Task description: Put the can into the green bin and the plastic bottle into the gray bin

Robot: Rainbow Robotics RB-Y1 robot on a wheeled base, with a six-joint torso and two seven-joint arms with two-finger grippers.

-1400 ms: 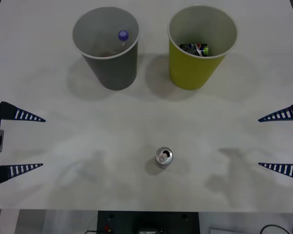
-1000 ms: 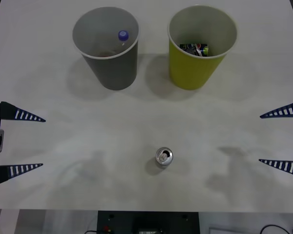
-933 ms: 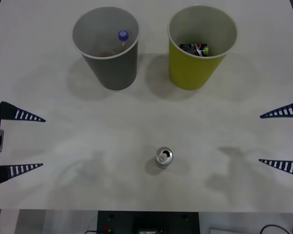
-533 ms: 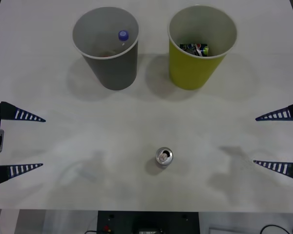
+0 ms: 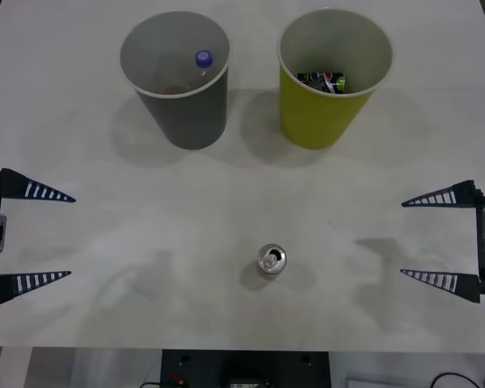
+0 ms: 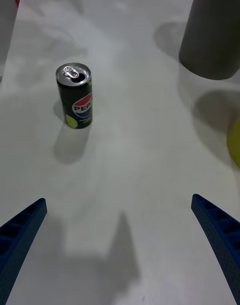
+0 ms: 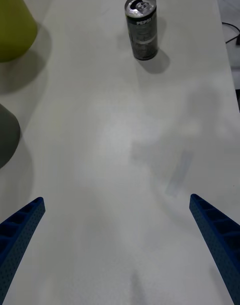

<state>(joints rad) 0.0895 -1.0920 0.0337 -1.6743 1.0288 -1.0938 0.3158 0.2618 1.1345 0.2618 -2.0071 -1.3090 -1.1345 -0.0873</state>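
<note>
The broad white worktop (image 5: 81,121) carries everything. Near its far edge stand two large tapered cup-shaped bins side by side, apart from each other: the dark gray bin (image 5: 186,109) toward the far left and the yellow-green bin (image 5: 322,113) toward the far right. The gray bin's lighter inside holds the slim plastic bottle, of which the small round blue-violet screw cap (image 5: 204,58) shows, upright by the bin's right inner wall. The pale inside of the green bin holds a dark green-black can with red and white marks (image 5: 322,79), lying on its side.

The left gripper (image 5: 32,237) hangs over the worktop's left edge, its blue ribbed fingers spread wide and holding nothing. The right gripper (image 5: 440,238) hangs just inside the right edge, its fingers likewise spread wide and empty, both pointing inward across the worktop.

The small drink can with a shiny silver top and pull-tab opening (image 5: 272,259) stands upright near the middle of the worktop's near edge, well apart from both bins. It lies between the two grippers, nearer the right one, touched by neither. In the right wrist view the can (image 6: 75,95) stands ahead of the open fingers, off toward one of them; in the left wrist view it (image 7: 142,26) stands far ahead
</note>
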